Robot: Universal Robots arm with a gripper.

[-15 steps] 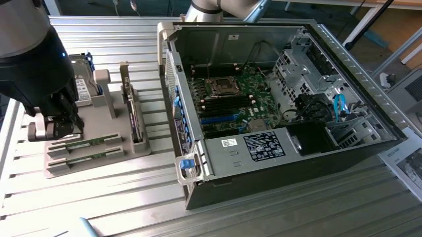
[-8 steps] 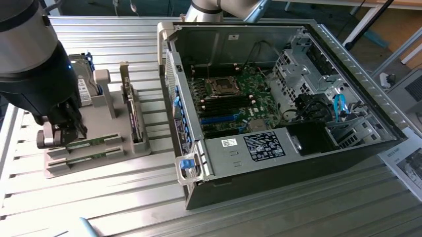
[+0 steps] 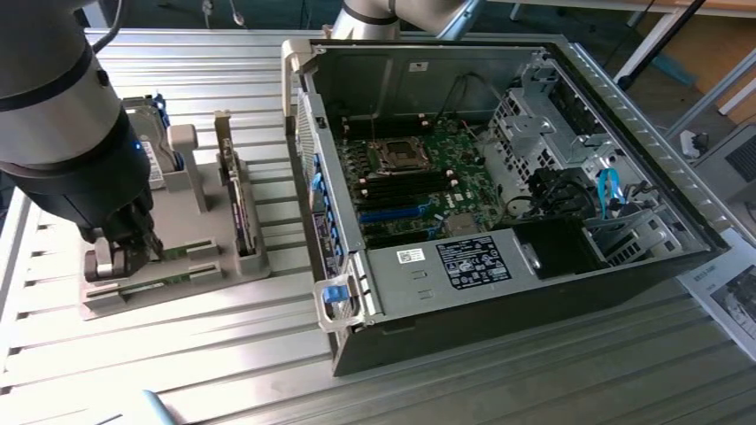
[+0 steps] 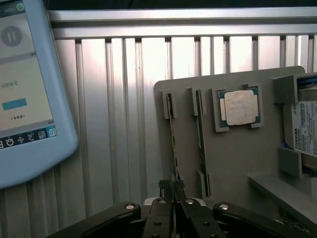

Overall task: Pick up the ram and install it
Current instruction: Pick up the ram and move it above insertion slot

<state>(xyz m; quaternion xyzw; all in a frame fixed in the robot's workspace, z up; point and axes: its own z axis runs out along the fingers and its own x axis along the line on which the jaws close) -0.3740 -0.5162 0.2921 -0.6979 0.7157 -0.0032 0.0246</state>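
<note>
Status: ram not yet gripped at the holder, installation outstanding

Computer case lies open on the ribbed metal table, at the exterior view's right; its motherboard is exposed; the long dark memory slots beside the processor socket show no green stick standing in them, so far as can be made out; nothing of the install step is judged done.

Grey holder sits beside the case, at the exterior view's left; it carries an upright expansion card, a hard drive and the square silver CPU in its own recess. A light-blue handheld screen lies on the table near the holder; not involved.

The ram is seen edge-on in the wrist view, standing in the outermost narrow slot of the holder; a second stick stands in the neighbouring slot just beside it; the ram runs along its slot much as its neighbour does, so it is judged not yet lifted.

The gripper is above one end of that slot, the arm standing over the holder's corner in the exterior view; the jaws are nearly closed, with nothing held between them.

Assessment: approach and grasp not yet complete; lift, carry to the case and seating in a memory slot all left to do.
</note>
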